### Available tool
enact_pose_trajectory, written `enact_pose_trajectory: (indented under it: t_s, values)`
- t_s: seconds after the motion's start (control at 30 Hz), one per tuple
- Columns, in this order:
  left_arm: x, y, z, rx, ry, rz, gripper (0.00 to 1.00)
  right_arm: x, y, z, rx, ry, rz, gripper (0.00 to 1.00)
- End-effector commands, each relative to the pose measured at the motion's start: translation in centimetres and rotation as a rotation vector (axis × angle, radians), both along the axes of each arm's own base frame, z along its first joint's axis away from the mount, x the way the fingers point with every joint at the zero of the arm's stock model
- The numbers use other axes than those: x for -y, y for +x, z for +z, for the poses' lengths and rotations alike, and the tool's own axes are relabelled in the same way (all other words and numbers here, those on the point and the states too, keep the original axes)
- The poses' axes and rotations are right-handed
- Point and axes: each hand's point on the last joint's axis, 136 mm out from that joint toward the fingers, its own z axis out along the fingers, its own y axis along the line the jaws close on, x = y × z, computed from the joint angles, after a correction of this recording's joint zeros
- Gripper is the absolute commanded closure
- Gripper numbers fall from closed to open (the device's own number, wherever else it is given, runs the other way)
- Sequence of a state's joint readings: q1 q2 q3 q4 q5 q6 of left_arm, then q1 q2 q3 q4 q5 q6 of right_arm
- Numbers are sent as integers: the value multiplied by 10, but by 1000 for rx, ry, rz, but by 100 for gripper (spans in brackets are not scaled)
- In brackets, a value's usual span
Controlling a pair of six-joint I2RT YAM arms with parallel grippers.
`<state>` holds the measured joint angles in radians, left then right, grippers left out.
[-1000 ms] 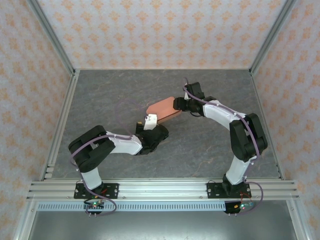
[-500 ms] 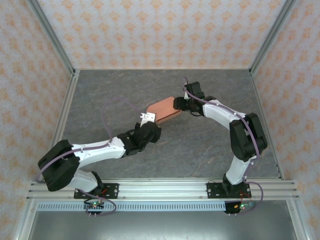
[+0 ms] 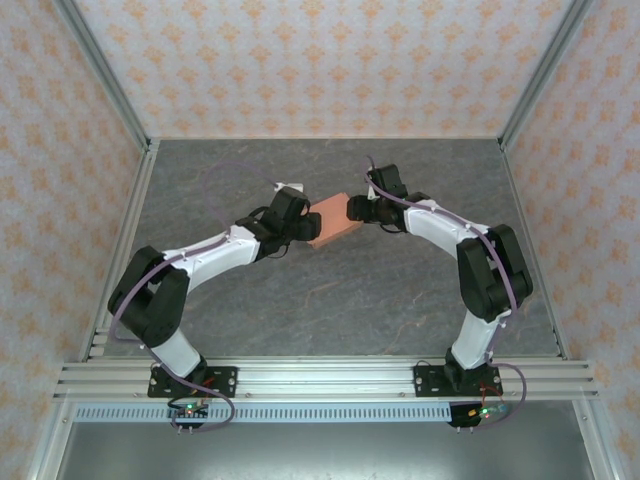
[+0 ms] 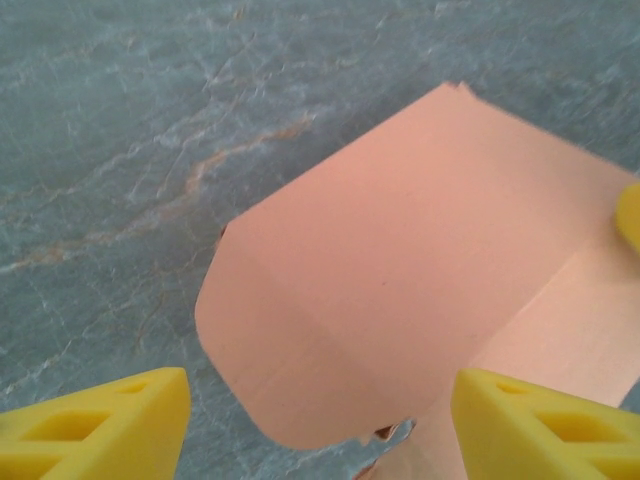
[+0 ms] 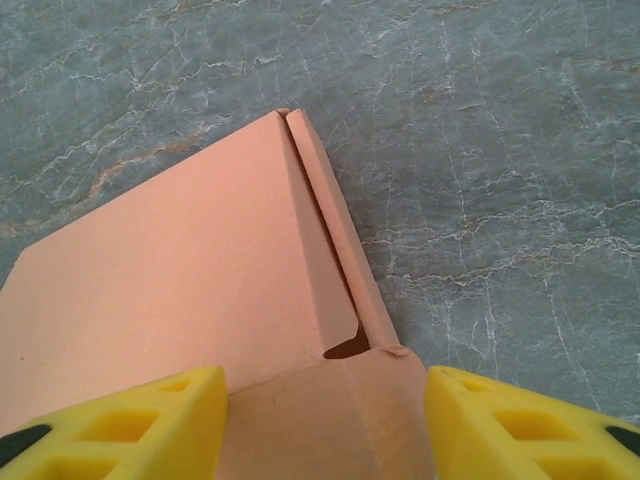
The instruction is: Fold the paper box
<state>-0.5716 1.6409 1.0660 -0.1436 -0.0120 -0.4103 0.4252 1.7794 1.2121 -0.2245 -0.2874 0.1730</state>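
One paper box [image 3: 333,222] lies mid-worktop [image 3: 380,300] between two hands. The left hand [image 3: 304,226] is spread wide about a flap, gripping nothing. The right hand [image 3: 352,208], half spread, flanks the end flap; I cannot tell whether it grips.

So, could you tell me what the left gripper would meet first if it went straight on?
Probably the paper box, lying just ahead of the open left gripper, though depth is unclear.
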Motion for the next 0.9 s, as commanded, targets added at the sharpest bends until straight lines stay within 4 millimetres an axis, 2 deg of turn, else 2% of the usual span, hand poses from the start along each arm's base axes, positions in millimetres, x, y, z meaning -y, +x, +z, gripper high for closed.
enact_pose_trajectory:
  t_s: [0.0, 0.2, 0.33, 0.43, 0.6, 0.73, 0.87]
  values:
    - [-4, -6, 24, 25, 3, -20, 29, 1, 4, 11, 32, -21, 2, 44]
    - [-39, -24, 23, 26, 37, 17, 29, 3, 5, 66, 123, 45, -1, 40]
    - [-61, -40, 8, 25, 142, 12, 26, 25, -10, 85, 160, 38, -19, 36]
    - [-70, -50, -3, 18, 202, -12, 26, 40, -27, 83, 184, -17, -12, 35]
    - [-69, -56, -10, 22, 226, -71, 25, 43, -43, 68, 217, -62, 67, 32]
    - [-61, -56, -11, 38, 250, -128, 23, 36, -46, 52, 223, -89, 164, 33]
    - [-51, -51, -12, 51, 297, -178, 22, 32, -39, 33, 219, -125, 204, 33]
